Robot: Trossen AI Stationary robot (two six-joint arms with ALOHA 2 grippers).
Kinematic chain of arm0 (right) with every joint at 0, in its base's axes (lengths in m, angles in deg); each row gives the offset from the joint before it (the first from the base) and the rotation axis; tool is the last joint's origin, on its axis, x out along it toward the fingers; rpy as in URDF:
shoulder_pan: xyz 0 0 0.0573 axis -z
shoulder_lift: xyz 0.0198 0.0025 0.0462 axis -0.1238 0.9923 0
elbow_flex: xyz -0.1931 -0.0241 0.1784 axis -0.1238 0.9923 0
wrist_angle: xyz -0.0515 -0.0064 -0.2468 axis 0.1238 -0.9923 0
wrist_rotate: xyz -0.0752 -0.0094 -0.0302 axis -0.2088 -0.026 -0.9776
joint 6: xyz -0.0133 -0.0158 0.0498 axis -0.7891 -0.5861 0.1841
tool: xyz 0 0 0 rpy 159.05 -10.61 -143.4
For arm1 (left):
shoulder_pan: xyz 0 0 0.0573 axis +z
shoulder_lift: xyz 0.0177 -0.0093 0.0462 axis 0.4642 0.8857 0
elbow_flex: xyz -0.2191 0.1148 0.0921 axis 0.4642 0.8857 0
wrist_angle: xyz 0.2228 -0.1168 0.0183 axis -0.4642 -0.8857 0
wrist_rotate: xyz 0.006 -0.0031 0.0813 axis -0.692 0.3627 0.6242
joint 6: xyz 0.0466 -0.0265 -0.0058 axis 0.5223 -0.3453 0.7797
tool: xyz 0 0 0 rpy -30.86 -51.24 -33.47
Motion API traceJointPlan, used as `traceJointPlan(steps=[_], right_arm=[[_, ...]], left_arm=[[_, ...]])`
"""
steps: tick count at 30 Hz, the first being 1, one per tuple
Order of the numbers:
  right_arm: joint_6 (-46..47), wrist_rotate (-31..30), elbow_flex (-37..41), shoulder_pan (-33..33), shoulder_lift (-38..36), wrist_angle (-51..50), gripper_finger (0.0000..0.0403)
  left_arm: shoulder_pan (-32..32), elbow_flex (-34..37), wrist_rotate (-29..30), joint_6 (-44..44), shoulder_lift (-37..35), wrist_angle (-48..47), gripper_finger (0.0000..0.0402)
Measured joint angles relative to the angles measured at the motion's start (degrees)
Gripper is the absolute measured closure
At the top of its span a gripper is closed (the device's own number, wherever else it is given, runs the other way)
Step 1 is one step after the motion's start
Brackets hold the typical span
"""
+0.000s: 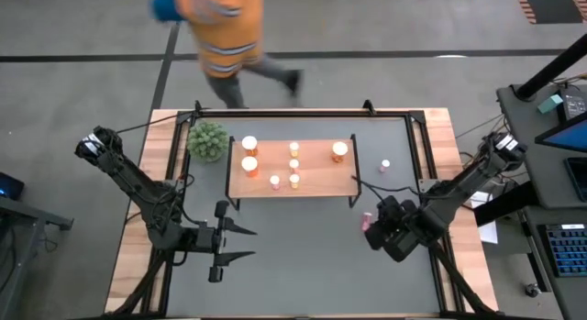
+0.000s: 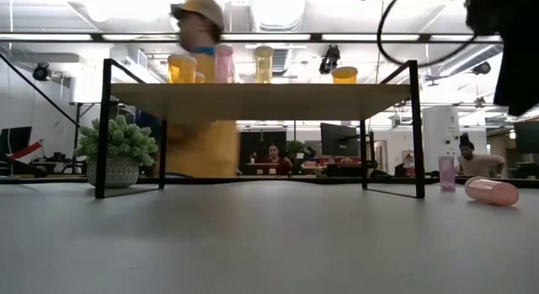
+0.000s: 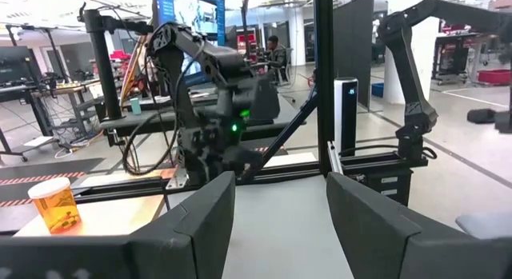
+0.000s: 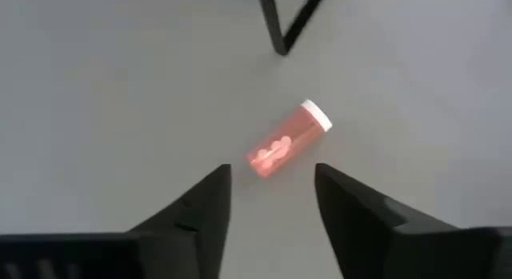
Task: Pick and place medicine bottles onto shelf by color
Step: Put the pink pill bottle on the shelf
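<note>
The light-wood shelf stands at the table's far middle. On it stand three orange bottles, three yellow ones and one pink one. A pink bottle lies on its side on the table, right of the shelf; it also shows in the low view. Another pink bottle stands upright farther back. My right gripper is open above the lying bottle, pointing down, touching nothing. My left gripper is open and empty, near the table's left front.
A green plant ball in a pot stands at the shelf's far left corner. A person in an orange top walks past beyond the table's far edge. Bare grey table lies in front of the shelf.
</note>
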State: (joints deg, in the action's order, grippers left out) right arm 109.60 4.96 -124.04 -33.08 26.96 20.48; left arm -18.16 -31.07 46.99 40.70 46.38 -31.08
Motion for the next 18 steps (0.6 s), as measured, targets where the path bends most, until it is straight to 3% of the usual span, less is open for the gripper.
traceJointPlan(steps=[9, 18], right_arm=[[5.5, -2.2, 3.8, 1.1, 8.2, 4.5, 0.0156], [3.4, -2.6, 3.4, 2.2, 18.6, 11.2, 0.016]], left_arm=[[0.0, -0.2, 0.6, 0.0, 0.0, 0.0, 0.0219], [0.0, -0.1, 0.6, 0.0, -0.2, 0.0, 0.0219]])
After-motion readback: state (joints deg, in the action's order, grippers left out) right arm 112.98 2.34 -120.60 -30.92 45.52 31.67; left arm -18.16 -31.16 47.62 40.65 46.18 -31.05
